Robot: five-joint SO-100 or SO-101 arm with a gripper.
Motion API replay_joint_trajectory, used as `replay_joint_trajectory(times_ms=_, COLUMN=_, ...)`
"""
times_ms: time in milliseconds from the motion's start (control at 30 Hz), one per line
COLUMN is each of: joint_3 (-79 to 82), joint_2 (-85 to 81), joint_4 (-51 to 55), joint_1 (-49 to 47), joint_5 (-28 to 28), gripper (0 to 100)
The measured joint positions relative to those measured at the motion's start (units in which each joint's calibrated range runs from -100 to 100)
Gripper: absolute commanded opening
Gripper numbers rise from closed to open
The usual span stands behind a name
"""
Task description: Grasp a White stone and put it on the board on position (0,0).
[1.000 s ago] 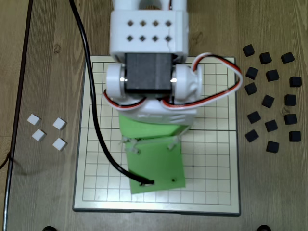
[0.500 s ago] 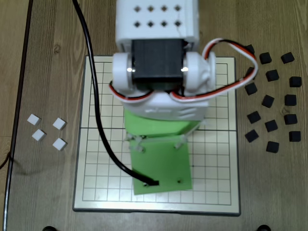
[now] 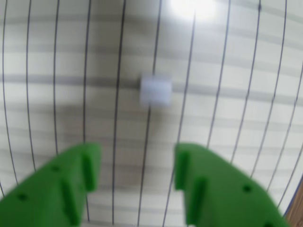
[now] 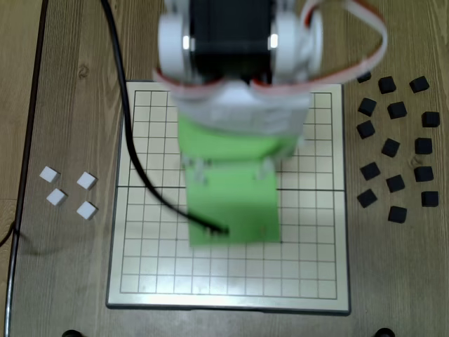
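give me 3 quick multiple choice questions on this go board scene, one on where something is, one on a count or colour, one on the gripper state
1. Where does the white stone in the wrist view lie?
A. on the board, ahead of the open fingers
B. clamped between the fingers
C. on the wooden table

2. How many white stones lie on the table left of the board in the fixed view?
A. two
B. four
C. seven

3. How does the gripper stand?
A. shut on a black tile
B. shut and empty
C. open and empty

Answers: 1 A, the white stone sits on the board grid, apart from the gripper. 2 B, four white stones are clustered there. 3 C, a clear gap separates the green fingers with only grid between.
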Motion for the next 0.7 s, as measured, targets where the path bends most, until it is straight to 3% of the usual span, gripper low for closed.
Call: replay_joint_trajectory(times_ms=700, joint_3=71.1, joint_2=-68.2, joint_4=-10.6, joint_1=-0.2, joint_5=-4.2, gripper=6)
